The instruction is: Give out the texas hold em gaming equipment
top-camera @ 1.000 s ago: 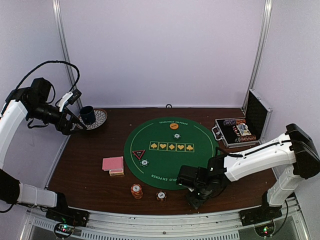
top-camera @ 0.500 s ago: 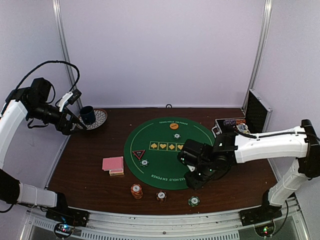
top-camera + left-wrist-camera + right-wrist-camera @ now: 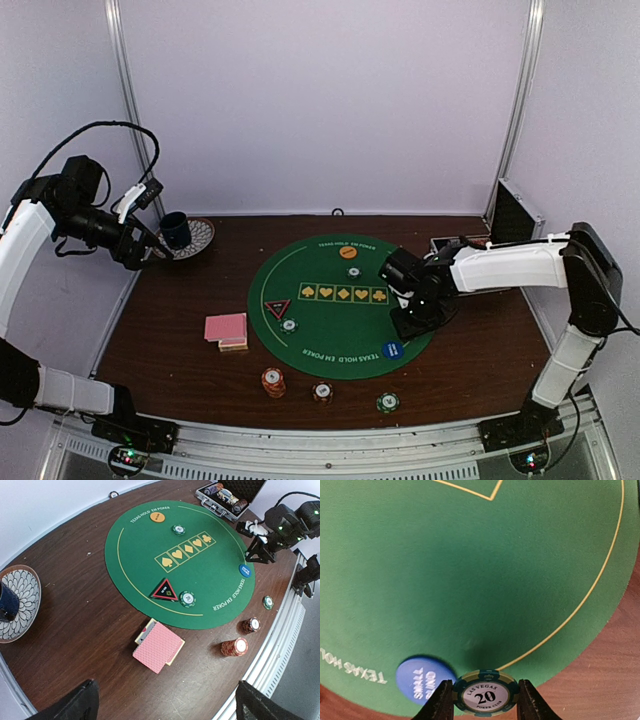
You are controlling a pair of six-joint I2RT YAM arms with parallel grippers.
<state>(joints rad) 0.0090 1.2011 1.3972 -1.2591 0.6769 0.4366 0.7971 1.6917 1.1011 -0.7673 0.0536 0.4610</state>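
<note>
My right gripper (image 3: 485, 697) is shut on a green-and-cream "20" poker chip (image 3: 485, 696), held just above the right edge of the green felt mat (image 3: 330, 270), next to the blue disc (image 3: 392, 350). The pink-backed cards (image 3: 226, 328) lie left of the mat. A red triangle (image 3: 277, 307) and a chip (image 3: 289, 325) sit on the mat's left; an orange disc (image 3: 348, 252) and a chip (image 3: 353, 272) sit at its far side. An orange chip stack (image 3: 273, 380), a smaller stack (image 3: 322, 392) and a green chip (image 3: 387, 402) lie near the front edge. My left gripper (image 3: 150, 250) is open, high at the far left.
The silver-and-black chip case (image 3: 475, 262) stands open at the right, behind my right arm. A dark blue cup (image 3: 175, 230) on a patterned plate (image 3: 202, 238) is at the back left, close to my left gripper. The metal rail runs along the table's front edge.
My right arm has swung from the front edge back over the mat's right side. A green chip now lies at the front, and the blue disc shows on the mat. Left arm unmoved.
</note>
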